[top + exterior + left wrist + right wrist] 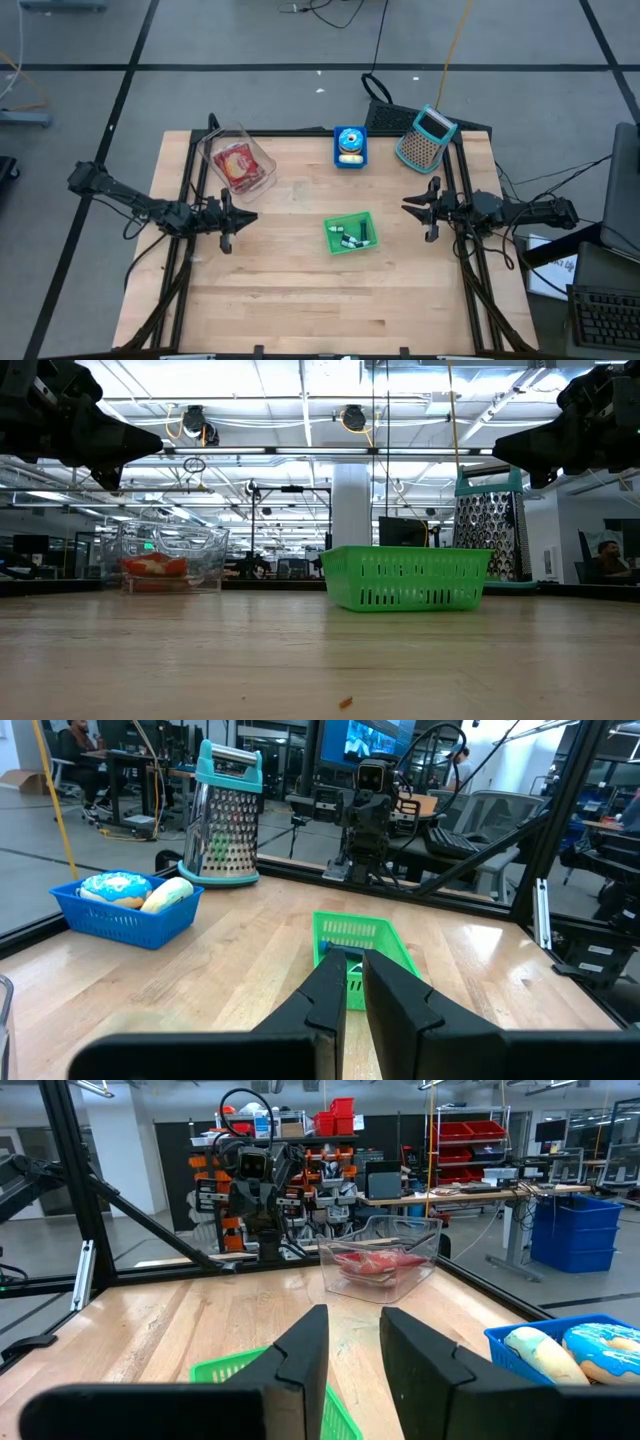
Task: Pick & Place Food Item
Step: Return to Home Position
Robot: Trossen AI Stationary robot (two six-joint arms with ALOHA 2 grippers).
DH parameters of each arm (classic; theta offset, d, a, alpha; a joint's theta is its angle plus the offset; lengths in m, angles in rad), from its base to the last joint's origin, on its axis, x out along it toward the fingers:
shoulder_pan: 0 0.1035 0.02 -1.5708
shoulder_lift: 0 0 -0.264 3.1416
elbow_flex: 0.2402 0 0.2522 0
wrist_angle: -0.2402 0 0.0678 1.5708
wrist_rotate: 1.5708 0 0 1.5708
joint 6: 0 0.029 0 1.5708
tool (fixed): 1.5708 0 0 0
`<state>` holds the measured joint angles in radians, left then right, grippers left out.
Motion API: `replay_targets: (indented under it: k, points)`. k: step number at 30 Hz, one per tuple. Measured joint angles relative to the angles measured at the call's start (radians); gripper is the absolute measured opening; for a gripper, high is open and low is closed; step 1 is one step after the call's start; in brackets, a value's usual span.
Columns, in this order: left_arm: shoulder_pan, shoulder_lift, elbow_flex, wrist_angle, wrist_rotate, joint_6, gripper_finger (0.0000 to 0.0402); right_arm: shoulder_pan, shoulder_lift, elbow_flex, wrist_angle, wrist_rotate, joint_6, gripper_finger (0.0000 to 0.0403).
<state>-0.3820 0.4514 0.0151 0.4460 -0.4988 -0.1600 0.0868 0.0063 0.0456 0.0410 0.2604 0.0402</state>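
A green basket (350,233) with a few small items in it rests on its base at the table's middle. A clear container (238,163) with red food stands at the far left. A blue basket (350,146) at the far middle holds a blue-frosted donut (115,887) and a pale yellow piece (168,893). My left gripper (250,217) hovers level to the left of the green basket, shut and empty. My right gripper (405,207) hovers level to its right, its fingers (305,1345) a little apart with nothing between them.
A teal-topped metal grater (427,137) stands upright at the far right corner. Black frame rails (455,180) run along the table's left, right and far edges. Bare wood (330,310) spreads between the green basket and the near edge.
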Motion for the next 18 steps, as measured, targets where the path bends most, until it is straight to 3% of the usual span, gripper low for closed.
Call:
replay_targets:
  k: [18]
  points:
    - [0.0,0.0,0.0,0.0,0.0,0.0,0.0037,0.0,0.0,0.0,0.0,0.0,0.0,0.0086]
